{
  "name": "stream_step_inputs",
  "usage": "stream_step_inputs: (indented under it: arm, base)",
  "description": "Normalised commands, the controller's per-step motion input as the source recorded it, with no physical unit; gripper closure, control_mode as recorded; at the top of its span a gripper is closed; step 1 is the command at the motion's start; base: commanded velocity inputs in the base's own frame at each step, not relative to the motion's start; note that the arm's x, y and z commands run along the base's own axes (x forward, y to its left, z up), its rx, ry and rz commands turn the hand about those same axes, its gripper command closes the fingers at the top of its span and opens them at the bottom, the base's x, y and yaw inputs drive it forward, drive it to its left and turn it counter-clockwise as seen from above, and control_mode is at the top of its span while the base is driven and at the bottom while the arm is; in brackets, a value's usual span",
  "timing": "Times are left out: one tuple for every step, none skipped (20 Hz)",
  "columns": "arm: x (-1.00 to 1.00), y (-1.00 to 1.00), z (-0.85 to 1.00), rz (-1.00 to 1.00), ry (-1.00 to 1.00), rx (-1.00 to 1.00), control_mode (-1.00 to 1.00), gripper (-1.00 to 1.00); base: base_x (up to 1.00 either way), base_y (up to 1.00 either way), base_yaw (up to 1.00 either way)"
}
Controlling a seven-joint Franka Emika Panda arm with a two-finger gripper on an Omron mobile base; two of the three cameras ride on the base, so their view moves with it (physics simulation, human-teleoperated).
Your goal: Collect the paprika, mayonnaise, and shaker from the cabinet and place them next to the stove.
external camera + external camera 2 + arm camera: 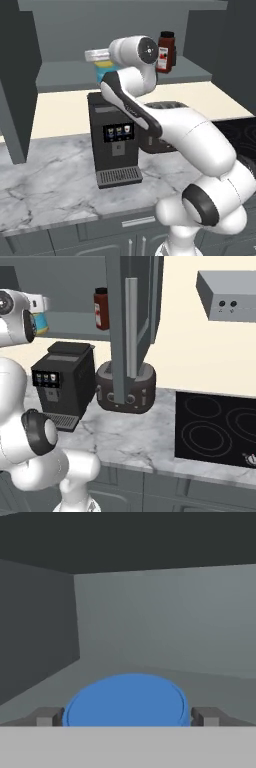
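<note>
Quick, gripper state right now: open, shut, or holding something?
Gripper: holding something, one fingertip on each side of the mayonnaise lid inside the cabinet; jaws closed on it.

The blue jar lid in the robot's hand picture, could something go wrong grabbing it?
Maybe. The hand already grips the mayonnaise, one finger on each side, pressed against the lid's edges, so a small slip could bump or tip the jar. The paprika stands farther along the same cabinet shelf, and the arm's elbow is near it, so a wide swing might knock it.
</note>
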Motion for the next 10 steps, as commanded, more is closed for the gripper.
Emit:
stream_step_inputs:
  arm:
    - [-0.72,-0.10,0.00,-0.27,0.00,0.03,-1.00,1.00]
    - [-0.76,-0.16,0.00,-0.30,0.00,0.05,-1.00,1.00]
    - [-0.78,-0.19,0.00,-0.33,0.00,0.08,-1.00,1.00]
    - [-0.69,-0.11,0.00,-0.37,0.02,0.07,-1.00,1.00]
    - [-0.70,-0.24,-0.07,-0.39,0.03,0.05,-1.00,1.00]
    - [-0.76,-0.38,-0.11,-0.40,0.01,0.03,-1.00,1.00]
    - [-0.75,-0.36,-0.11,-0.42,0.00,0.05,-1.00,1.00]
    - [-0.69,-0.39,-0.13,-0.43,0.01,0.05,-1.00,1.00]
    - [-0.65,-0.44,-0.17,-0.44,0.02,0.08,-1.00,1.00]
    - [-0.56,-0.50,-0.28,-0.45,0.02,0.08,-1.00,1.00]
  base:
    - [0.00,0.00,0.00]
    - [0.00,0.00,0.00]
    - [0.00,0.00,0.00]
    - [0.00,0.00,0.00]
    - [0.00,0.00,0.00]
    - [0.00,0.00,0.00]
    - [0.00,0.00,0.00]
    - [0.00,0.00,0.00]
    - [0.00,0.00,0.00]
    - [0.00,0.00,0.00]
